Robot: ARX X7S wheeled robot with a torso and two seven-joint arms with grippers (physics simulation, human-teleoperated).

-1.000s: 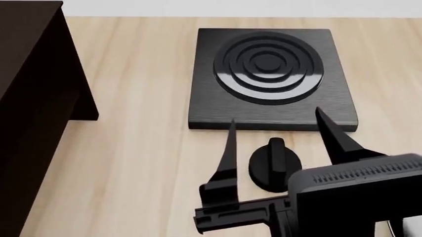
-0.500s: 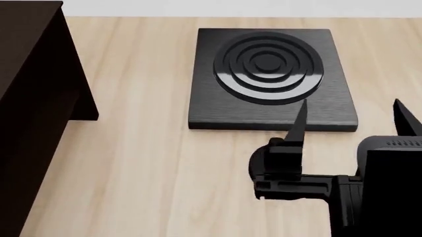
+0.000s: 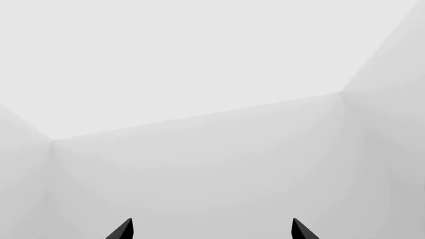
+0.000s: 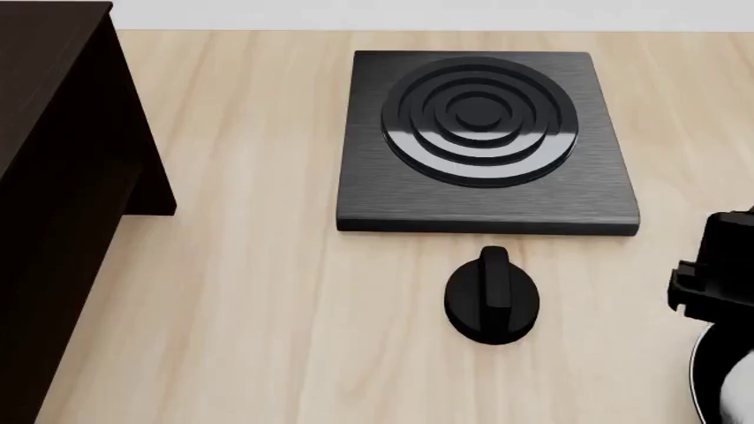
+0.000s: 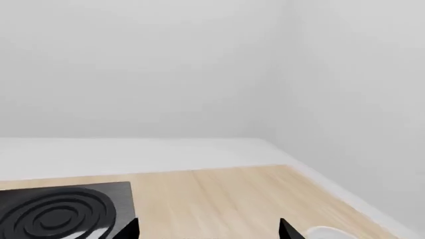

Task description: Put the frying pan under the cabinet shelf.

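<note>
Only an arc of the frying pan [image 4: 711,382], black rim with a pale glossy inside, shows at the head view's bottom right corner; its handle is out of view. The dark cabinet shelf [image 4: 59,177] fills the left side of the wooden table, far from the pan. A block of my right arm [image 4: 719,265] sits at the right edge just above the pan. My right gripper [image 5: 209,230] is open above bare wood with nothing between its tips. My left gripper [image 3: 211,230] is open too, facing blank white walls.
A square black burner plate [image 4: 489,141] with concentric rings lies at the table's middle back, also seen as the burner plate [image 5: 63,211] in the right wrist view. A small round black knob [image 4: 493,296] lies just in front of it. Light wood table [image 4: 260,291] spreads between the cabinet and plate.
My right gripper has swung to the right out of the head view, uncovering the knob. The pan's edge now shows at the bottom right corner.
</note>
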